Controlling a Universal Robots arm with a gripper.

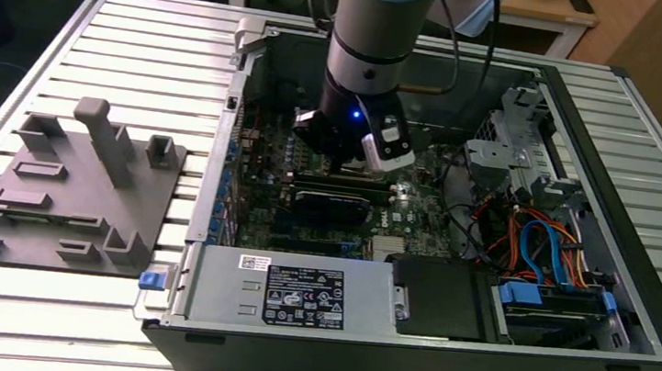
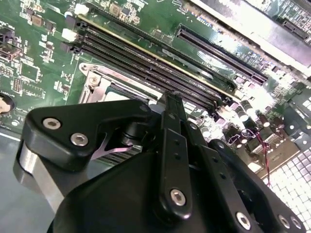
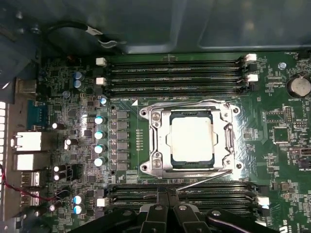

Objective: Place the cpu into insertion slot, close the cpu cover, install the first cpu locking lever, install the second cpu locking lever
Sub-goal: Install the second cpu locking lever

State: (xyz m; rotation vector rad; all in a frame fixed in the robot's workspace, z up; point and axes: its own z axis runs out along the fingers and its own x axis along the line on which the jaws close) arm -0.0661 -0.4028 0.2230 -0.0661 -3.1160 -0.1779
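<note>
The exterior view looks down at a slant, from some way off, on the open black computer case (image 1: 448,253) lying on the pale slatted metal table (image 1: 35,302), with the grey-and-silver robot arm (image 1: 370,51) reaching into it. The first wrist view faces straight down onto the green motherboard (image 3: 272,121), fairly near. The second wrist view looks past the black gripper (image 2: 170,145) at a low slant, very near. Both wrist views share the long black memory slots (image 3: 175,77) (image 2: 146,53) and the square silver-rimmed insertion slot (image 3: 155,141) (image 2: 97,82).

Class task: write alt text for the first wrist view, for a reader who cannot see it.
A pale silver cpu sits in the square insertion slot of a green motherboard, framed by the closed silver cpu cover. Long black memory slots run along two opposite sides, and the black gripper hovers just beside the socket.
</note>
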